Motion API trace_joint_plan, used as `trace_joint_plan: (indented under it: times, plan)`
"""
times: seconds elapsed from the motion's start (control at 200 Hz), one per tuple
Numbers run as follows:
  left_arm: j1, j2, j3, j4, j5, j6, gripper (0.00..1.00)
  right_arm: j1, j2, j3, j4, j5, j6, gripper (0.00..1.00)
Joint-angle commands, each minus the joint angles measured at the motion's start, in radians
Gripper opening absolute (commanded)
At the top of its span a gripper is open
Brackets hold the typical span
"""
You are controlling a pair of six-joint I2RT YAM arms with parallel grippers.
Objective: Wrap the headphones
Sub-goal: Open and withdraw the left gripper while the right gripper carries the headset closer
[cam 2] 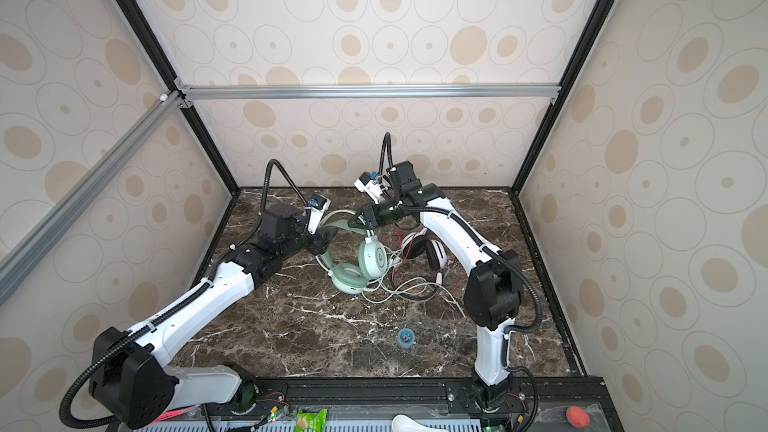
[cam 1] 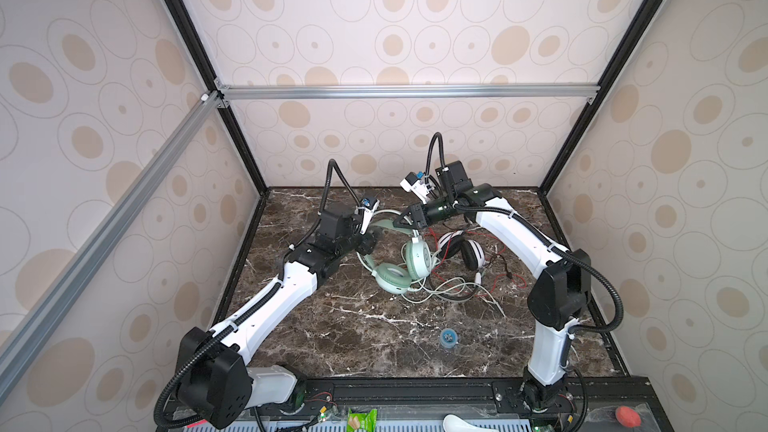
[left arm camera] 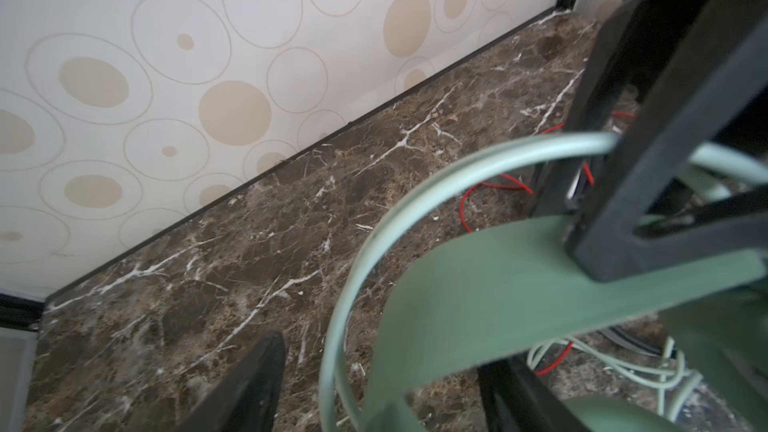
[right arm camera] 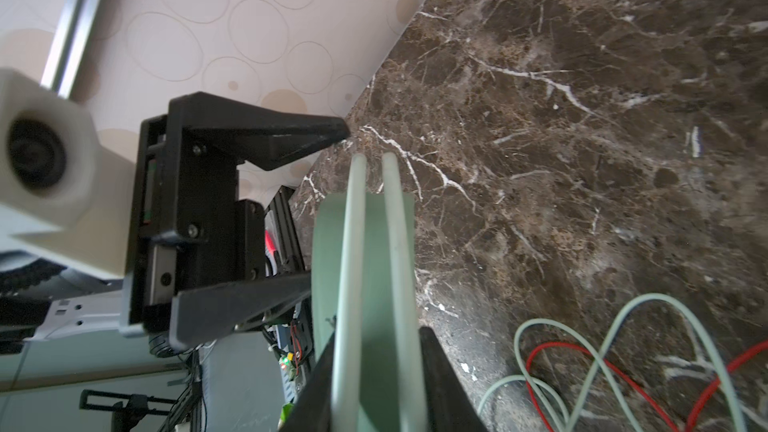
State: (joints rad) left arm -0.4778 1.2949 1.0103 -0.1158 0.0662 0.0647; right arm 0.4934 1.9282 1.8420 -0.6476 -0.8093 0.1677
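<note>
Gripping mint headset [cam 1: 417, 257] by twin-rail headband [left arm camera: 498, 284], right claw [cam 1: 405, 218] clamped on it near back edge of desk [cam 1: 332, 326]; left claw [cam 1: 370, 237] spread open alongside. Pale green cups, matching cord [cam 1: 440, 293] tangled mid-desk with thin red cord [right arm camera: 557, 344] of white-and-black headset [cam 1: 465, 249].

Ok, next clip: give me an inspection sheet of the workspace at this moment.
Surface: dark marble tabletop, white-veined.
Job's things: mint green headphones, headband raised; white-and-black headphones lying beside them.
Clutter: small blue round object near the front.
Tools: right tool shut on the headband; left tool open, jaws either side of it.
Cables: mint cord and red cord loose, tangled together on the tabletop.
Surroundings: oval-patterned walls, aluminium frame bar.
</note>
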Motion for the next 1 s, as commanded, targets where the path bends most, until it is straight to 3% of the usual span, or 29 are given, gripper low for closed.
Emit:
trace_joint_plan:
  times: [0.0,0.14,0.295,0.465,0.605,0.76,0.995]
  plan:
    - [0.005,-0.064,-0.069,0.063,0.017,-0.174,0.98,0.006,-0.009,0.016,0.059,0.101,0.01,0.03]
    - [0.066,-0.108,-0.141,0.012,0.025,-0.348,0.98,0.013,-0.023,0.018,0.11,0.316,-0.007,0.01]
    - [0.174,-0.134,-0.163,-0.039,0.142,-0.512,0.98,0.079,-0.008,0.07,0.114,0.535,-0.151,0.04]
    - [0.291,-0.078,-0.094,-0.123,0.26,-0.626,0.98,0.178,0.033,0.066,0.115,0.829,-0.285,0.03]
    - [0.381,-0.083,-0.14,-0.03,0.369,-0.698,0.98,0.249,0.066,0.031,0.153,1.018,-0.343,0.03]
    - [0.483,-0.085,-0.203,0.043,0.448,-0.756,0.98,0.309,0.113,0.024,0.153,1.103,-0.369,0.03]
    - [0.534,-0.044,-0.205,0.008,0.411,-0.734,0.98,0.39,0.107,-0.051,0.162,1.143,-0.389,0.12]
